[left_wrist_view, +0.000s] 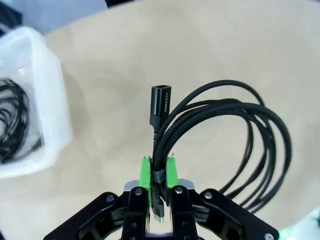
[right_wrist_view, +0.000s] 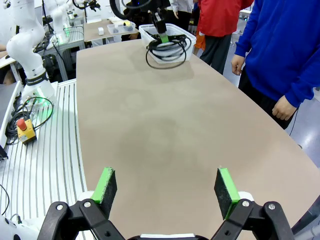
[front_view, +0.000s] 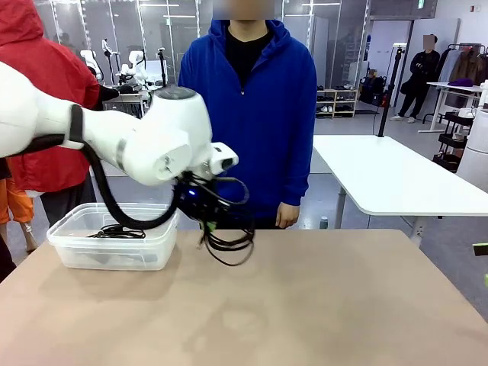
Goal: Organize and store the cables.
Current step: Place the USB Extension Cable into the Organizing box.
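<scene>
- Left hand clenched a coiled black cable above the counter, beside the clear bin.
- Right hand stood released, holding nothing.

In the front view the left hand hangs below its own white arm – a green finger pad can be made out amid the cable. The clear plastic bin runs off the left wrist picture's left edge, cutting off the thin black cords inside. Print on the braided black cable's connector is too small to read.
</scene>
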Controlling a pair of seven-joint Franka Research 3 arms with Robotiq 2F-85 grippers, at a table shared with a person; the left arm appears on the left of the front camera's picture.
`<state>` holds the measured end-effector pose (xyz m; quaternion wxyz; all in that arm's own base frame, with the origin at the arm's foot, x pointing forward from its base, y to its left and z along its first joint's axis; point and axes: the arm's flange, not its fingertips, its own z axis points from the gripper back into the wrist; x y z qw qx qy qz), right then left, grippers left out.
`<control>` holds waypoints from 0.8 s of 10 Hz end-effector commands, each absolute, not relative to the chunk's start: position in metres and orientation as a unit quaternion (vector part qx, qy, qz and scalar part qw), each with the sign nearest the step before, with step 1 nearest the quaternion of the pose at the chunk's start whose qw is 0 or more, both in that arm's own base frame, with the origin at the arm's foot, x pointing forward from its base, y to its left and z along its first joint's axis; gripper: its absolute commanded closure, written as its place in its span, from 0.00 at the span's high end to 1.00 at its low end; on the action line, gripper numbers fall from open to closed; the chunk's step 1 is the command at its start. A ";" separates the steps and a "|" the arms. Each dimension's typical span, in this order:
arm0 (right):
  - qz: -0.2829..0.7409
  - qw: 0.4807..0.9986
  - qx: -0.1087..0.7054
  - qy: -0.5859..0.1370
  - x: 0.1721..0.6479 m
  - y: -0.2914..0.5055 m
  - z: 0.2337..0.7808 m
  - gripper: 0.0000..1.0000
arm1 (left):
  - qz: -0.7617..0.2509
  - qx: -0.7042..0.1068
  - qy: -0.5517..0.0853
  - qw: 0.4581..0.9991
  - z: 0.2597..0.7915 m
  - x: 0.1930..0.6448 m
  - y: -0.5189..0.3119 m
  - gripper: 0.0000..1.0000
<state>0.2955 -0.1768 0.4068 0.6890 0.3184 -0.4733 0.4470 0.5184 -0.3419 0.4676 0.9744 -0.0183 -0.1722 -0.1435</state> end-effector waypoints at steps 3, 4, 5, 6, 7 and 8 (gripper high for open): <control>0.446 0.685 0.318 -0.480 0.297 -0.176 0.406 1.00 | -0.216 -0.054 -0.099 0.970 0.522 0.564 -0.226 0.14; 0.446 0.685 0.318 -0.480 0.297 -0.176 0.406 1.00 | -0.223 -0.068 -0.094 0.968 0.528 0.576 -0.201 0.14; 0.446 0.685 0.318 -0.480 0.297 -0.176 0.406 1.00 | -0.222 -0.072 -0.102 0.967 0.527 0.590 -0.172 0.14; 0.446 0.685 0.318 -0.480 0.297 -0.176 0.406 1.00 | -0.225 -0.082 -0.107 0.965 0.525 0.603 -0.147 0.14; 0.446 0.685 0.318 -0.480 0.297 -0.176 0.406 1.00 | -0.207 -0.073 -0.128 0.967 0.520 0.618 -0.127 0.14; 0.446 0.685 0.318 -0.480 0.297 -0.176 0.406 1.00 | -0.191 -0.074 -0.134 0.970 0.516 0.633 -0.112 0.14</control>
